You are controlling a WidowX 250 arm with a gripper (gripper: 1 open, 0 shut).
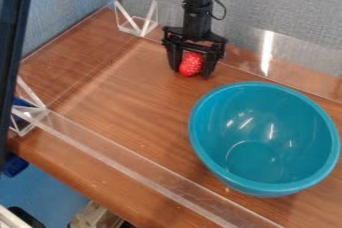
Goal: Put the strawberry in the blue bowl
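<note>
A small red strawberry (193,64) is held in my gripper near the back of the wooden table. My black gripper (194,65) points straight down over it, its jaws closed on the berry. The large teal-blue bowl (263,137) sits at the front right with nothing inside, well apart from the gripper.
The wooden table (120,92) is ringed by a low clear acrylic wall (114,162) along the front and left. A clear panel (287,52) stands at the back right. White triangular brackets (131,17) sit at the back left corner.
</note>
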